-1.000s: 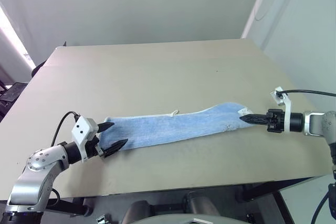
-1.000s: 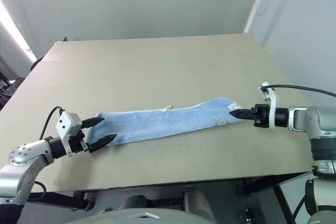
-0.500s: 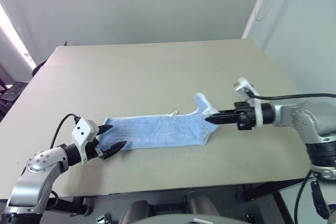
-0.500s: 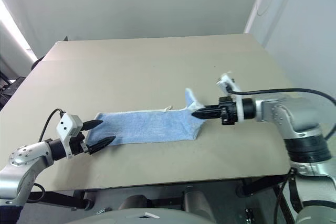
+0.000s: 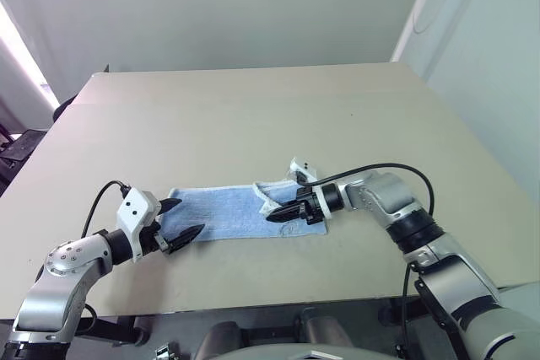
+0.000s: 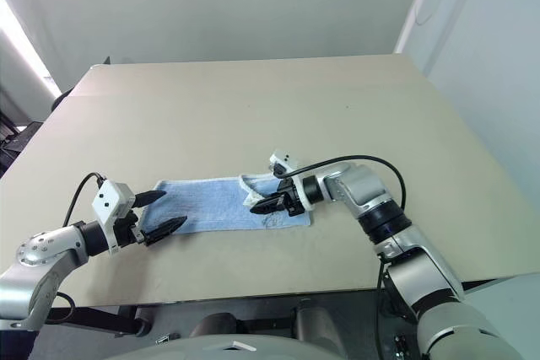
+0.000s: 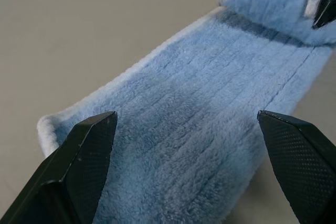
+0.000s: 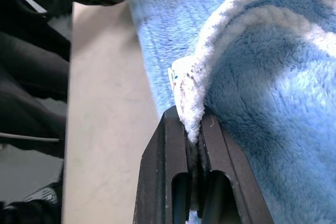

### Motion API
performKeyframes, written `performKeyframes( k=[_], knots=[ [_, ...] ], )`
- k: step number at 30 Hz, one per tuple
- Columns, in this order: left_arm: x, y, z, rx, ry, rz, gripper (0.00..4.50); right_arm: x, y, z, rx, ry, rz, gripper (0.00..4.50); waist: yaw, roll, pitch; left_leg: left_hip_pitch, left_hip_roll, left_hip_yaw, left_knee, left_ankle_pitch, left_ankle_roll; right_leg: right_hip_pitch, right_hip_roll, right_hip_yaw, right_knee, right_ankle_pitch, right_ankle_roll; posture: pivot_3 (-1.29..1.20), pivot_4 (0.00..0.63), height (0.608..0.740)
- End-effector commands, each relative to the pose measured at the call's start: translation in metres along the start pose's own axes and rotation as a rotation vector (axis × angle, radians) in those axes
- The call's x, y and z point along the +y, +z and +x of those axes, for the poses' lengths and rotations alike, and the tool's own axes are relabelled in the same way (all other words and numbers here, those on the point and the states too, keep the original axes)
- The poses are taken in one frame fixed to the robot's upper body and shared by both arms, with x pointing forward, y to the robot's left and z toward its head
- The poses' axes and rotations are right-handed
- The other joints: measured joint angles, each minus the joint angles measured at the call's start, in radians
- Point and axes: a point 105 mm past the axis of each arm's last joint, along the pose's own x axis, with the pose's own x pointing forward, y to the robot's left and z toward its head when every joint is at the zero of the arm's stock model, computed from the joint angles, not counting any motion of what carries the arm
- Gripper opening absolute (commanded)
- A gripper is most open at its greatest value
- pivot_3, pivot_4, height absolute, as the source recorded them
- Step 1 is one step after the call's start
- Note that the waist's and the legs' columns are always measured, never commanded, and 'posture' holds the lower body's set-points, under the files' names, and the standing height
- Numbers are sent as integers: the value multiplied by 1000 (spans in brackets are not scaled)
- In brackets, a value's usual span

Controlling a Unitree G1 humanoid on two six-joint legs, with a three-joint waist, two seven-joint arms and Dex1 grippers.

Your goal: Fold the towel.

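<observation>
Folding the towel end over end, the carried edge about halfway along.

Nearest, the left end effector stands with fingers spread wide, straddling the near-left end of the small light-blue terry towel with white stitched edging without gripping it. Beyond it, the right end effector is clamped on the white hem, the raised flap doubled over the strip lying on the flat beige surface. To fold well, keep the pinch low, lay hem squarely on hem, then release. No containers in view.
</observation>
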Motion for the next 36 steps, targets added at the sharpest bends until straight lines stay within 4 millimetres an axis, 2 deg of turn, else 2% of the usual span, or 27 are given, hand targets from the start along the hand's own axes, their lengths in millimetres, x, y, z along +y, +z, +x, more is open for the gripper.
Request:
performKeyframes(
  k=[1,4,7,9,11,13,17,20,25,28,32,35,36],
  knots=[
    [2,13,-3,-37,20,40,4500,4,21,1,-48,21,-72,701,0,0,0,0,0,0,0,0,0,0,0,0,0,0,0,0,0,740],
    [2,13,-4,-38,28,37,4500,9,27,-3,-80,49,-94,1646,1,0,0,0,0,-1,0,0,0,0,0,-1,1,0,0,0,0,740],
    [3,11,-6,-34,36,37,4500,29,43,-26,-183,149,-124,2778,1,0,0,0,0,-1,0,0,0,0,0,-1,1,0,0,0,0,740],
    [4,11,-7,-33,44,37,4500,30,54,-39,-253,136,-142,3478,1,0,0,0,0,-1,0,0,0,0,0,-1,1,0,0,0,0,740],
    [6,11,-9,-37,56,35,4500,22,61,-46,-330,70,-176,3478,1,0,0,1,0,-1,0,0,0,1,0,-1,1,0,0,0,0,740],
    [7,11,-10,-36,62,34,4500,11,61,-43,-381,-16,-226,3478,-1,-1,-1,2,0,-1,0,0,0,1,0,-1,1,0,0,0,0,740],
    [11,13,-11,-46,76,35,4500,5,41,-21,-361,-56,-351,3478,-1,-1,-1,2,0,-1,0,0,0,1,2,-1,2,0,0,0,0,740],
    [14,16,-10,-56,88,38,4500,0,20,-3,-322,-23,-303,3478,-1,-1,-1,2,0,-1,0,0,0,1,1,-1,2,0,0,0,0,740],
    [17,18,-11,-61,100,42,4500,-26,-8,25,-251,-110,-243,3478,-3,-1,-1,3,-1,0,1,0,0,3,1,0,2,0,0,0,0,740],
    [18,19,-14,-60,108,44,4500,-27,-16,33,-225,-99,-261,3478,-7,-2,-3,4,0,0,1,0,0,3,1,0,4,0,0,0,0,740],
    [22,18,-20,-66,129,17,4500,-20,-14,32,-220,-52,-290,3478,-13,-3,-4,5,0,-1,1,1,-1,3,1,0,6,0,0,0,0,740],
    [27,18,-26,-79,152,-34,4500,-13,-4,21,-243,-8,-299,4368,-16,-2,-4,5,0,-1,1,1,-2,3,1,0,7,0,0,0,0,740],
    [30,17,-28,-75,164,-55,4500,-10,1,16,-260,6,-299,4467,-16,-2,-4,5,0,-1,1,1,-2,3,1,0,7,0,0,0,0,740]
  ],
)
